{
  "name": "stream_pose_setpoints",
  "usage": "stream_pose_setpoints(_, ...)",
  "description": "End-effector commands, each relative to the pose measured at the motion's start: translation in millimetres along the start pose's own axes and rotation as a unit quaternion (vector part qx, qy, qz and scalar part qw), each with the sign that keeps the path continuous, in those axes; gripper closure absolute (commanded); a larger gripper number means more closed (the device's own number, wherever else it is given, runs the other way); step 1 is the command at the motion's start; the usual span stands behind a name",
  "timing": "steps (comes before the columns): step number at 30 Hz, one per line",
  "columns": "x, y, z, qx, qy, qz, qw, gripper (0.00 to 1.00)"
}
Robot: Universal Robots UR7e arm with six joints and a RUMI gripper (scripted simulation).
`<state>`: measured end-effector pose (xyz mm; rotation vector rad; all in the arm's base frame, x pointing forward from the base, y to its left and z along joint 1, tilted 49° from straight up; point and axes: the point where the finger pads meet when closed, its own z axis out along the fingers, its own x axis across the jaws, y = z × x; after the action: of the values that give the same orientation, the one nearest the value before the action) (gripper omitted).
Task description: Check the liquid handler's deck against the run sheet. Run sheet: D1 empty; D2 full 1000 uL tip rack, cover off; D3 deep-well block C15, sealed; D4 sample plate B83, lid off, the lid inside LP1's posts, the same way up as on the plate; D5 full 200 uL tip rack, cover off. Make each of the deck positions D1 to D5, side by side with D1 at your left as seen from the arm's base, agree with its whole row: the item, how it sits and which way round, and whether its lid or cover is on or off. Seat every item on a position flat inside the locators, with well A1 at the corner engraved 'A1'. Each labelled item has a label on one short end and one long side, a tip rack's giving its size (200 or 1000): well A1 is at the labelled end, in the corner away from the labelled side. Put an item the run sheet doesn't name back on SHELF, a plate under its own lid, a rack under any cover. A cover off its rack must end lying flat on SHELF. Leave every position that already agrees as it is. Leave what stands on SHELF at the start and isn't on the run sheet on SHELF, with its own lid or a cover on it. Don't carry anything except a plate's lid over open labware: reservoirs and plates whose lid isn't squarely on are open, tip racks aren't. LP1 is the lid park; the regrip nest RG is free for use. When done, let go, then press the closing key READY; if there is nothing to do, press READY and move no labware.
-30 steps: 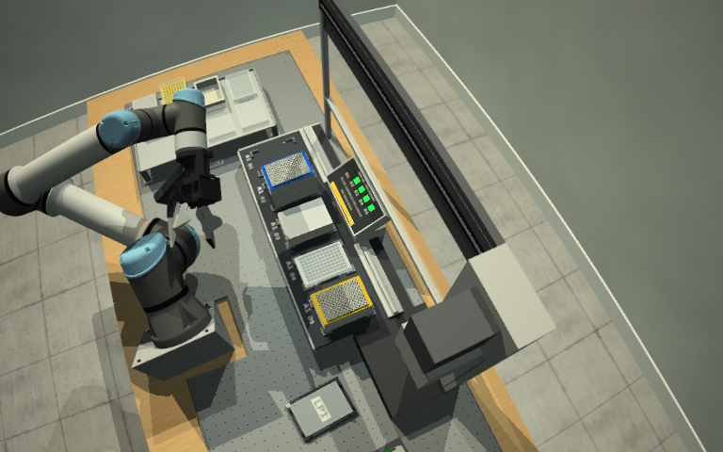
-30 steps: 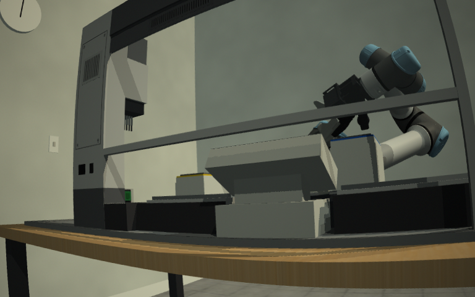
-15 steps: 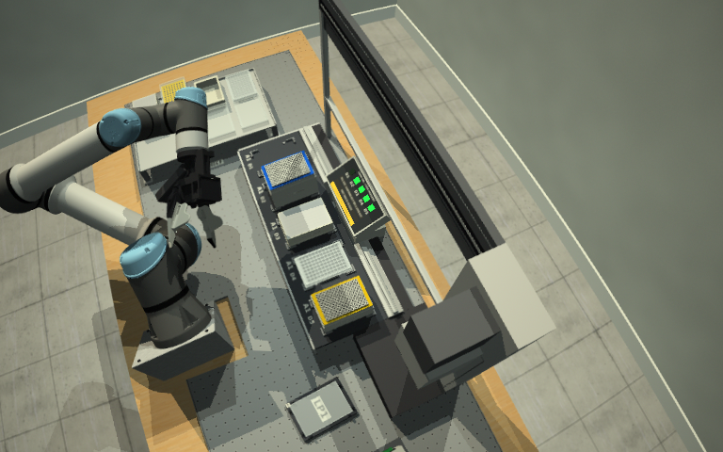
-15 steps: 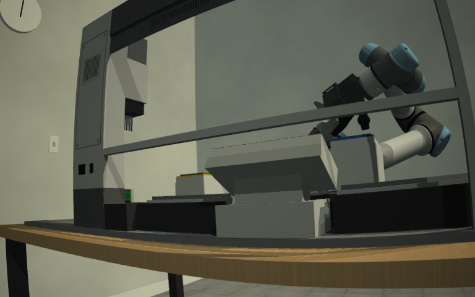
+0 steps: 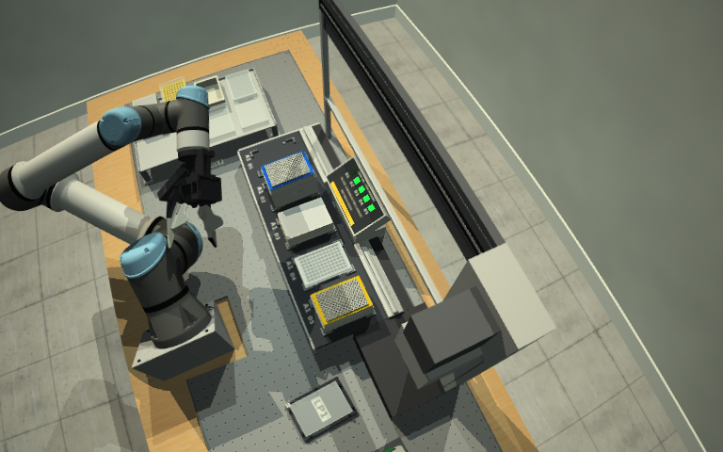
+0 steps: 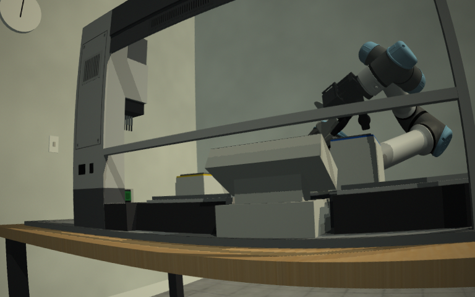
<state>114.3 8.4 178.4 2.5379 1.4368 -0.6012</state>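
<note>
The black deck (image 5: pixel 303 234) carries a row of items. The far position near the shelf (image 5: pixel 264 143) looks bare. Then come a blue-rimmed tip rack (image 5: pixel 287 170) with no cover, a sealed grey block (image 5: pixel 305 220), an open well plate (image 5: pixel 322 264) and a yellow-rimmed tip rack (image 5: pixel 341 299) with no cover. The lid park LP1 (image 5: pixel 322 409) shows a flat grey panel inside its posts. My gripper (image 5: pixel 193 226) is open and empty, hanging above the mat left of the deck, between the shelf and the arm's base. In the low side view it (image 6: pixel 344 125) hovers behind the blue-rimmed rack (image 6: pixel 354 157).
The shelf at the back holds a yellow rack (image 5: pixel 171 88), a small open tub (image 5: pixel 210 88), a plate (image 5: pixel 241 85) and flat pale covers. A panel with green lights (image 5: pixel 362 194) and the handler's gantry (image 5: pixel 469 314) stand beyond the deck.
</note>
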Motion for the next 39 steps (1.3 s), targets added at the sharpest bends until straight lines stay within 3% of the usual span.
stream_pose_setpoints(1,6.1,-5.2,-3.7,0.066,0.013,0.113,0.9913,0.18)
stream_pose_setpoints(32,6.0,-5.1,-3.7,0.068,0.014,0.117,0.9908,0.18)
stream_pose_setpoints(39,10.2,-6.5,-7.5,0.093,0.018,0.159,0.9827,0.18)
